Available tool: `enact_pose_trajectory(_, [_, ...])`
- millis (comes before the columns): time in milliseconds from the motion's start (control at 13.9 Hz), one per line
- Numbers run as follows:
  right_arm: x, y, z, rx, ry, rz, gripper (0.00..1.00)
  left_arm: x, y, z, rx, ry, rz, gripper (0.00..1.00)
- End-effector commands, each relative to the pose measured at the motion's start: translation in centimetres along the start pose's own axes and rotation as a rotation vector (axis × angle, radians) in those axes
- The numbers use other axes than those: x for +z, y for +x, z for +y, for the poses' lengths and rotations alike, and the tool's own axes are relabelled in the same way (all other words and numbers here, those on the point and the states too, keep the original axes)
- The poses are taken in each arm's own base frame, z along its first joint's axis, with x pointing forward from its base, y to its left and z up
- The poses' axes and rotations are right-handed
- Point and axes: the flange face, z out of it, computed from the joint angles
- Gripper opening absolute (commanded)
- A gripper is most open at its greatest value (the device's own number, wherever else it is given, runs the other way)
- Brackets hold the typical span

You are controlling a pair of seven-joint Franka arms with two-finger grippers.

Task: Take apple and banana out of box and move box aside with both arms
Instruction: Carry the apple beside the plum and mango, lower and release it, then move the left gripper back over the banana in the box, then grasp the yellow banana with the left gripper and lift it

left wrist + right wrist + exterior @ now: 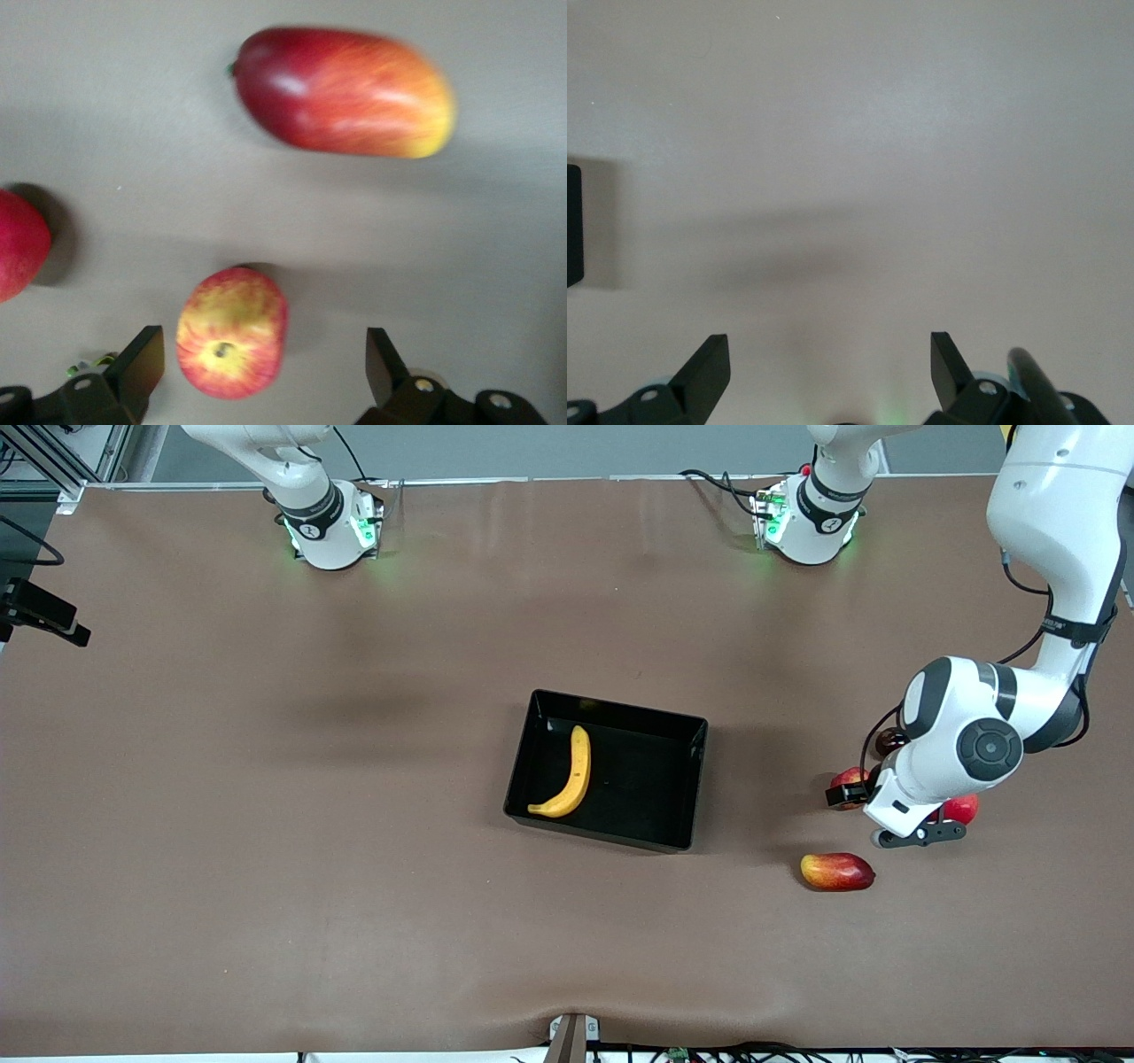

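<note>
The black box [687,779] stands mid-table with the yellow banana [567,775] lying in it. The small apple [849,779], red streaked with yellow, sits on the table toward the left arm's end, partly hidden under the left hand. In the left wrist view the apple [232,332] lies between the spread fingers, nearer one of them, and they do not touch it. My left gripper [266,372] is open, low over the apple [875,794]. My right gripper [830,372] is open and empty over bare table; the front view shows it at the far left edge.
An oblong red-and-yellow mango [837,872] lies nearer the front camera than the apple; it also shows in the left wrist view [345,91]. A plain red round fruit [962,808] sits beside the left hand [19,243]. A small dark round thing [889,740] lies farther back.
</note>
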Motion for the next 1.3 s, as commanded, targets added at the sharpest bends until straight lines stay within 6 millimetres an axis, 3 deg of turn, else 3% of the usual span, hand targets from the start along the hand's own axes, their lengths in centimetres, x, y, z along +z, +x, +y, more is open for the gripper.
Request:
enact_pose_trajectory(0, [-0.1,0.1,0.4,0.018,-0.014,0.001,1.0,-4.0,-2.0,5.3,0.043,-0.006,0.035,1.0])
enact_pose_trajectory(361, [-0.1,0.1,0.4,0.018,-0.016,0.0,1.0,-8.2,-8.1,23.3,0.07,-0.098,0.089,1.0])
enact_pose_trajectory(577, [-0.1,0.1,0.3,0.016,-0.016,0.001,1.0,-7.8,-11.5,32.3,0.115,-0.149,0.074,1.0])
enact_pose_trajectory(721, [-0.1,0.1,0.4,0.018,-0.016,0.001,1.0,-6.0,-13.3,36.8,0.173,-0.155,0.07,1.0])
enact_pose_trajectory(938, [-0.1,0.1,0.4,0.018,-0.016,0.001,1.0,-1.8,-14.8,42.4,0.168,-0.129,0.091,1.0])
enact_pose_trajectory(1226, [0.0,0.2,0.4,0.018,-0.016,0.0,1.0,3.8,-16.6,46.6,0.203,-0.105,0.17,1.0])
